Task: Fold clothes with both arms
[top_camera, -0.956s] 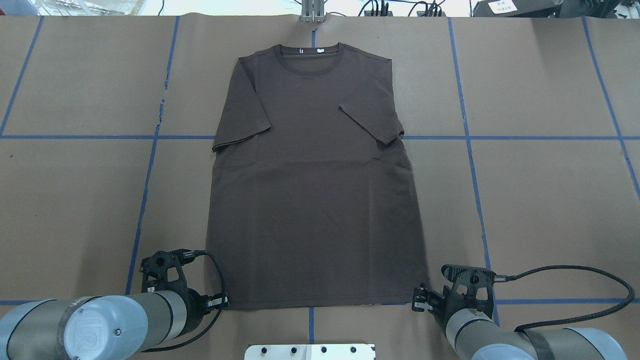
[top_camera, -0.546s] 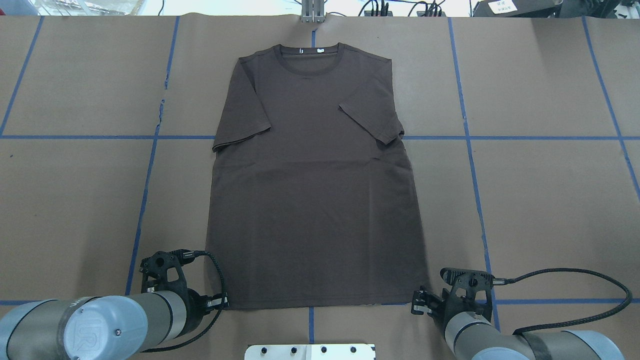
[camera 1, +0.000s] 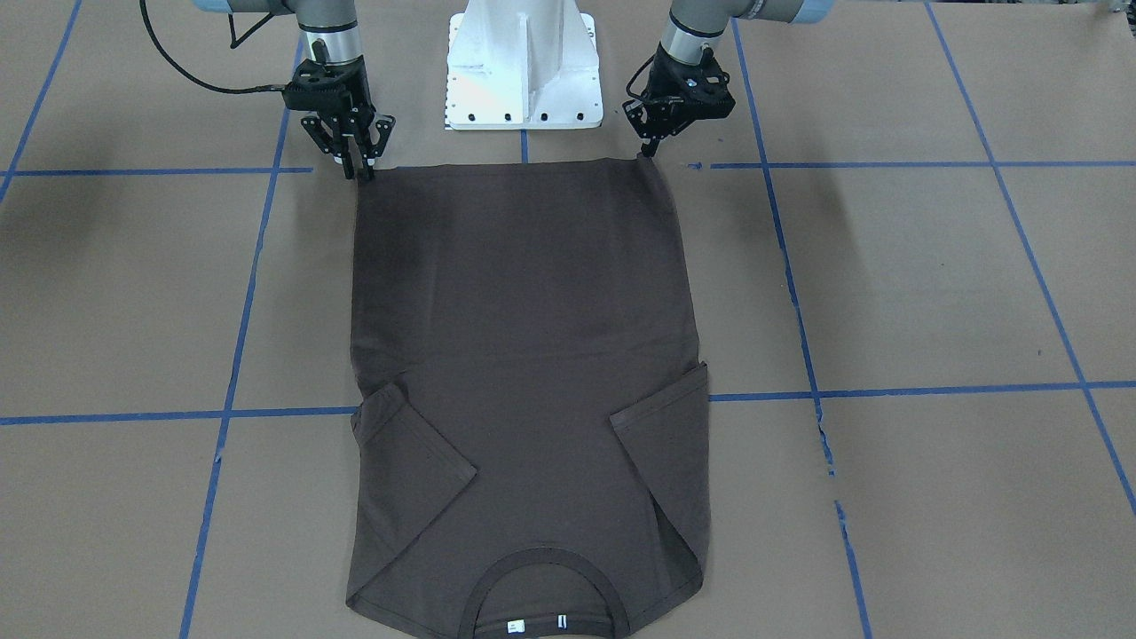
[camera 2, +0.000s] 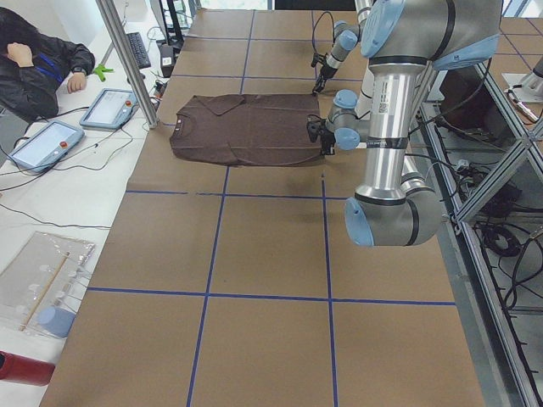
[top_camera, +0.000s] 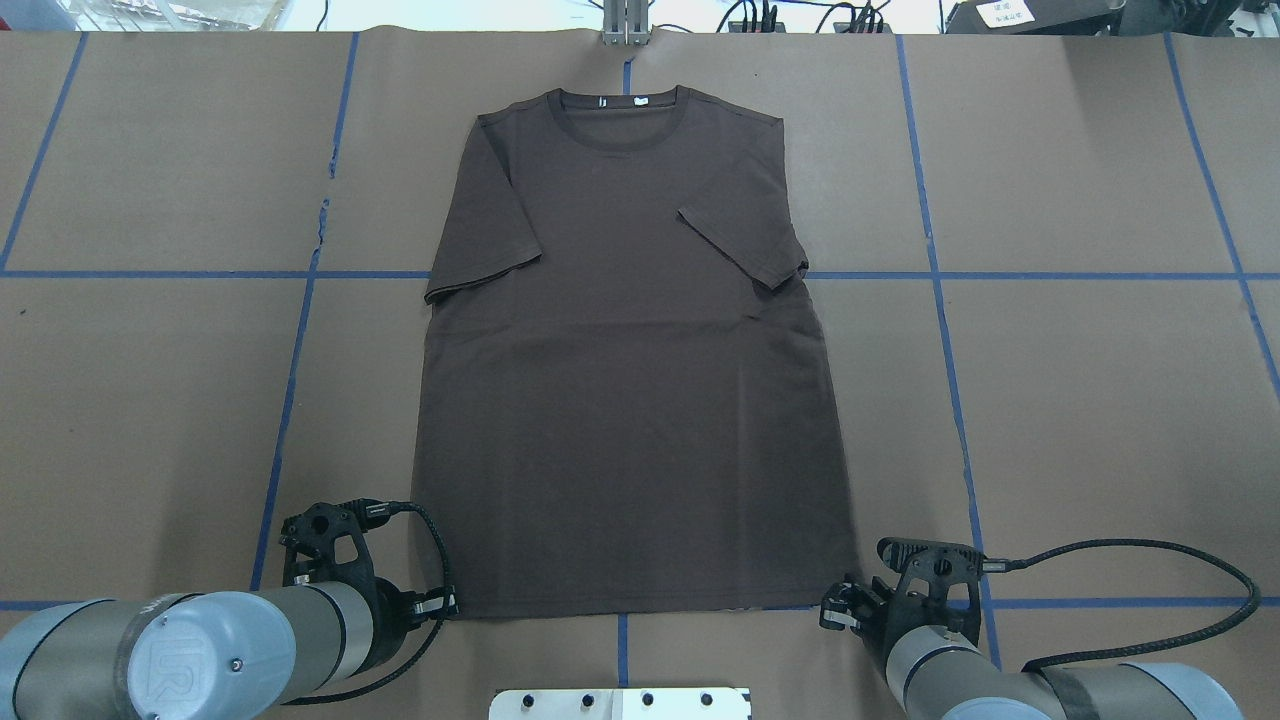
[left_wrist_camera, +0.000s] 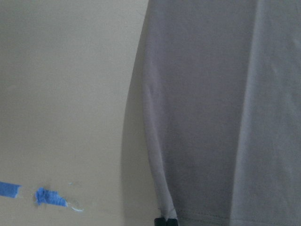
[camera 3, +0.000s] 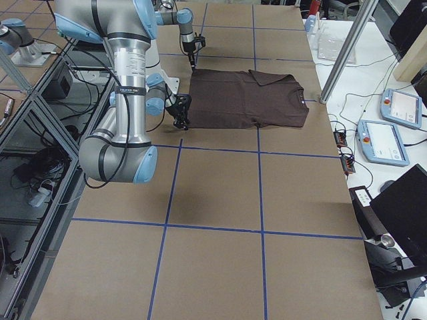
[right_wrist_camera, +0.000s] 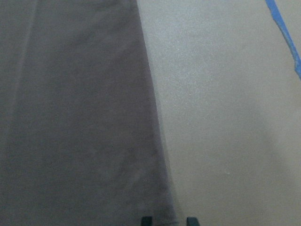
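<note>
The dark brown T-shirt [top_camera: 620,380] lies flat on the brown paper table, collar away from me and both sleeves folded in over the body [camera 1: 524,337]. My left gripper [top_camera: 450,602] is low at the near left hem corner. In the left wrist view its tips [left_wrist_camera: 165,221] sit together on that corner, shut on the cloth. My right gripper [top_camera: 830,610] is at the near right hem corner. In the right wrist view its two fingertips [right_wrist_camera: 146,220] stand apart on either side of the shirt's edge [right_wrist_camera: 80,117], open. Both also show in the front view: the left [camera 1: 650,151] one on the right, the right [camera 1: 359,170] one on the left.
The white pedestal base [camera 1: 524,62] stands just behind the hem, between the arms. Blue tape lines [top_camera: 300,330] grid the table. A metal post [camera 2: 127,59] rises beyond the collar. An operator [camera 2: 34,59] sits there with tablets on a white bench.
My right gripper has crept slightly left and toward me at the right hem corner. The left arm and the shirt have not moved.
</note>
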